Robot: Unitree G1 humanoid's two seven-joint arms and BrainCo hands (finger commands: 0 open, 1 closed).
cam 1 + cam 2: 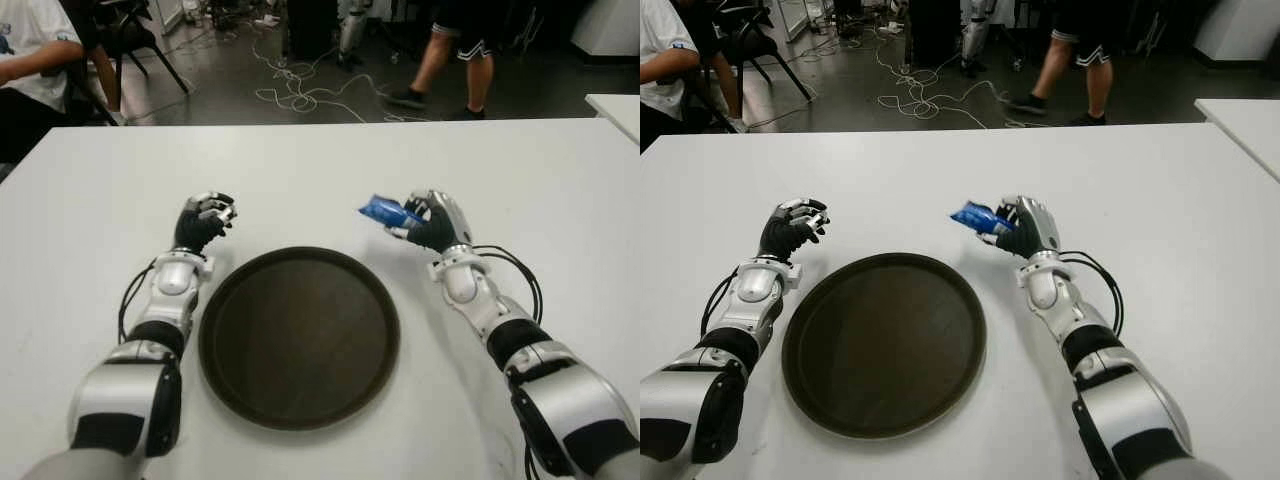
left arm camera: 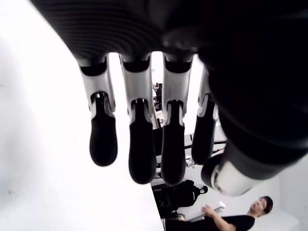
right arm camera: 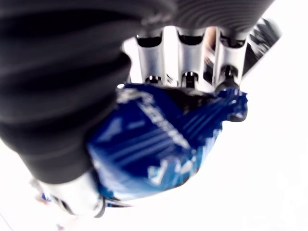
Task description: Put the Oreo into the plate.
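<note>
A blue Oreo packet [image 1: 388,211] is held just above the white table [image 1: 320,170], with my right hand [image 1: 410,224] shut on it. The right wrist view shows the packet [image 3: 159,139] pinched between the thumb and the fingers [image 3: 186,53]. It hangs a little beyond the far right rim of the round dark brown plate [image 1: 300,340], which lies bare in front of me. My left hand [image 1: 213,214] shows beside the plate's far left rim. In the left wrist view its fingers [image 2: 142,139] hang loose with nothing in them.
The table's far edge runs across the top of the eye views. Beyond it lie floor cables [image 1: 300,85], a seated person [image 1: 30,60] at far left and a standing person's legs [image 1: 455,60]. Another white table [image 1: 618,108] is at far right.
</note>
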